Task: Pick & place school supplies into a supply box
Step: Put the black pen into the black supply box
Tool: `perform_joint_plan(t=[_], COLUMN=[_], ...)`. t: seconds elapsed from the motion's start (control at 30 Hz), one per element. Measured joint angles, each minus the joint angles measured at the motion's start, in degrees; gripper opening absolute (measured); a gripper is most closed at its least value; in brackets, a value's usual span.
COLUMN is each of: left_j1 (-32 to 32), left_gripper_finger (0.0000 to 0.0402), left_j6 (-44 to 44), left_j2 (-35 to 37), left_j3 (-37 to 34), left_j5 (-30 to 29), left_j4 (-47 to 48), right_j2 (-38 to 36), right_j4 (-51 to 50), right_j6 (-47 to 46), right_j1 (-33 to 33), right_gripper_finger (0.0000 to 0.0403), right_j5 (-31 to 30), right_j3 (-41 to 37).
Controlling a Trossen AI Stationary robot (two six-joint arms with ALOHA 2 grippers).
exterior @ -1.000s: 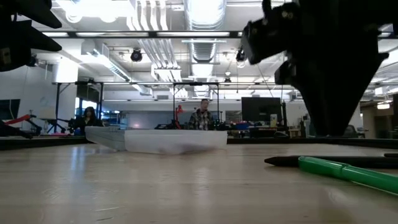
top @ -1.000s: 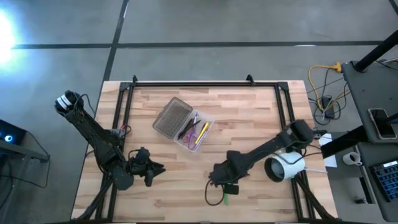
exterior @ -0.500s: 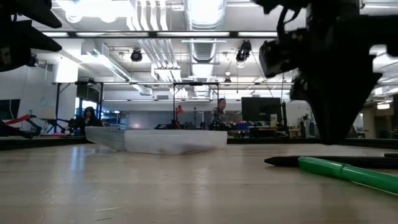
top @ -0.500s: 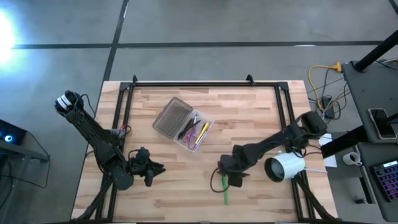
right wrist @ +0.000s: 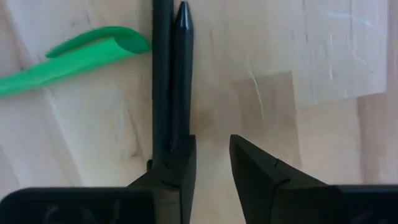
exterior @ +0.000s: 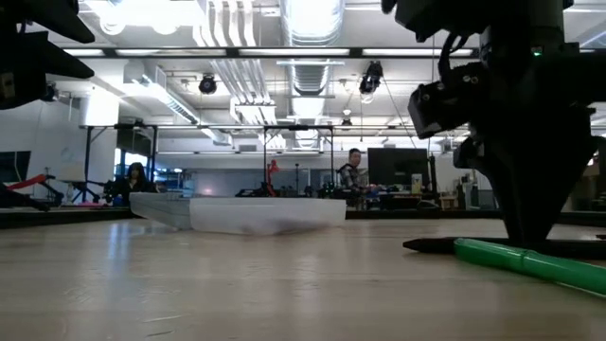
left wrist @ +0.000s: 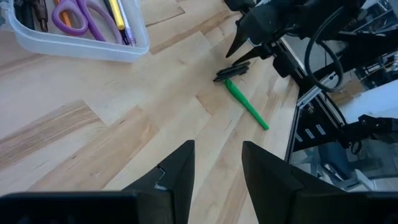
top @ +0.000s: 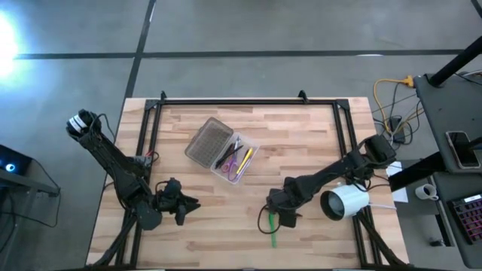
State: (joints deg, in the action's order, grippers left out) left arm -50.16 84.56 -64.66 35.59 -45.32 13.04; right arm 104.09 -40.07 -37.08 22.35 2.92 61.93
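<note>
The supply box lies open on the table's middle; its clear half holds purple scissors and yellow pencils, and its ribbed grey half lies beside it. Two black pens lie side by side on the wood, with a green marker next to them. In the low view a black pen and the marker rest flat on the table. My right gripper is open and points down at the pens; one finger stands over them, the other over bare wood. My left gripper waits open near the table's left near corner. My right gripper comes from above, pointing down, with its fingers lined up along the two black pens. One finger covers the pens' near end. The pens lie flat on the table. Whether that finger touches them I cannot tell.
A white cylinder sits by the right arm near the table's right edge. Black frame rails run along the far and side edges. Bare wood lies between the box and the pens. People stand in the room behind.
My right gripper has moved a little toward the table's right edge and come down onto the black pens, uncovering the green marker. The pens, marker and box have stayed where they were.
</note>
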Motion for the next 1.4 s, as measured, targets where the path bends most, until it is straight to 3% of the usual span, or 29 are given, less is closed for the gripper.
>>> perform_joint_plan(t=[0.8, 1.4], left_j1=[0.07, 0.07], left_gripper_finger=[0.0117, 0.0117], left_j6=[0.06, 0.03], left_j2=[0.0, 0.0], left_j3=[0.0, 0.0], left_j5=[-0.02, -0.02], left_j4=[0.01, 0.02], right_j2=[0.04, -0.24], right_j4=[2.05, 3.68], right_j6=[-3.77, -7.39], right_j1=[1.66, 1.88], right_gripper_finger=[0.0093, 0.008], right_j5=[-0.08, -1.76], right_j3=[2.32, -2.82])
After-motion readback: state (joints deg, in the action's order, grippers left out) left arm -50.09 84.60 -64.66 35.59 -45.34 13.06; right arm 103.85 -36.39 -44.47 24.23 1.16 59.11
